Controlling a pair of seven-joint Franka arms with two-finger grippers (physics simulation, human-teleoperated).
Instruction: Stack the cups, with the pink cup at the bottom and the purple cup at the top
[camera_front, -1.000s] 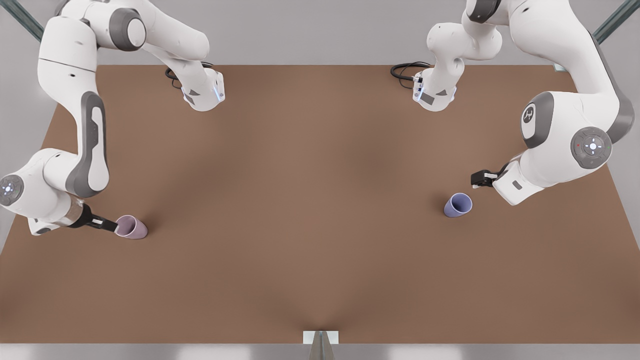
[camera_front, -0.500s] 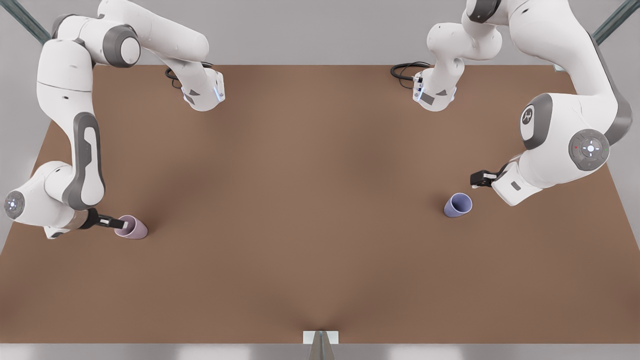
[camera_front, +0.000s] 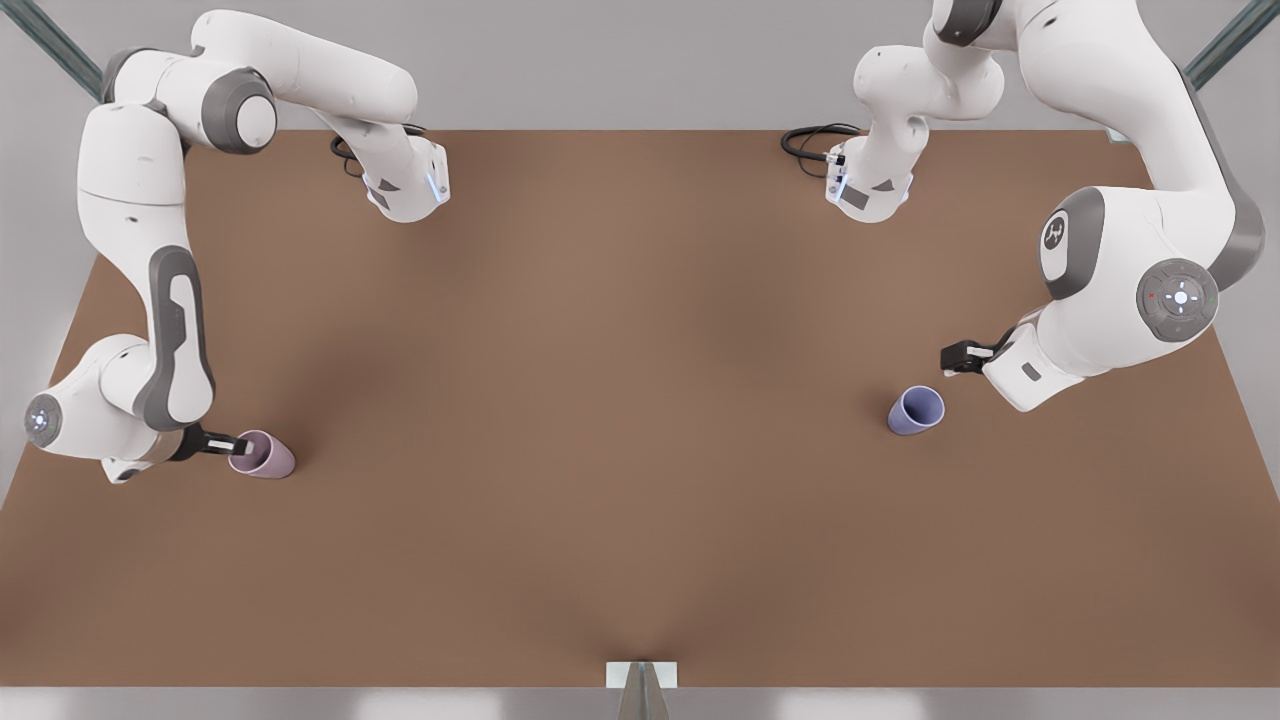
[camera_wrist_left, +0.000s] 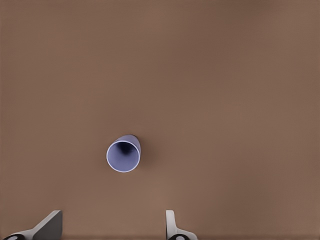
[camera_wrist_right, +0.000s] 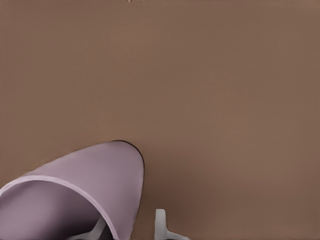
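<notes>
- While the right end effector (camera_front: 236, 446) straddled the pink cup's (camera_front: 264, 456) rim, fingers narrowly parted, one inside, the cup stood upright on the desk (camera_front: 620, 420).
- Left end effector (camera_front: 957, 357) hovered wide open just beside the purple cup (camera_front: 916, 410).

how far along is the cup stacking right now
Nothing is stacked yet: the pink cup and the purple cup stand far apart on the table. In hand: the right gripper is at the pink cup's rim, one finger inside the wall and one outside; no closed grip shows. The left gripper hovers open above the purple cup. Left: grip, bring the cups together, nest purple into pink.
</notes>
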